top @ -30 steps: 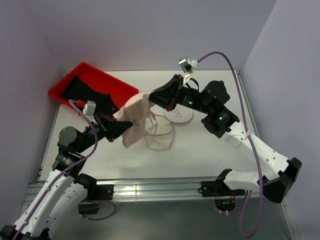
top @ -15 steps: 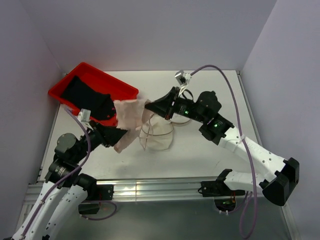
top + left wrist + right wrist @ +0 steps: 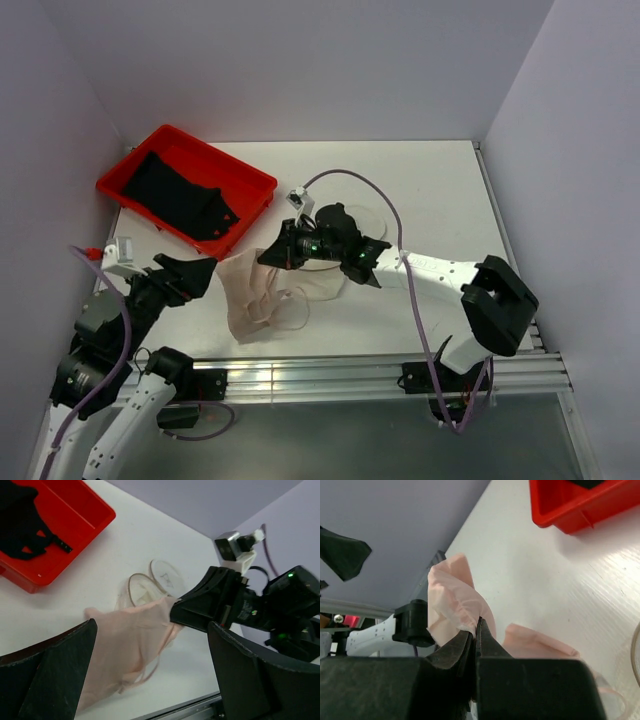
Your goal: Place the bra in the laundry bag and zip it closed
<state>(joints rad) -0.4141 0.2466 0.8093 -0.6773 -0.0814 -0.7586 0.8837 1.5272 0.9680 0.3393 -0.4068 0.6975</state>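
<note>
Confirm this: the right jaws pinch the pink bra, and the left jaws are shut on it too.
Not quite: the left jaws stand wide open, not shut on the bra, as the left wrist view shows. The right jaws do pinch it.

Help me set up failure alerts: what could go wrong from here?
1. Only the right gripper pinches the bra, at one edge. The left gripper stands open, clear of it. The fabric may slip out when moved.
2. Most of the bra hangs slack above the table beside the laundry bag. Moving it could shove the bag aside or catch on its rim.
</note>
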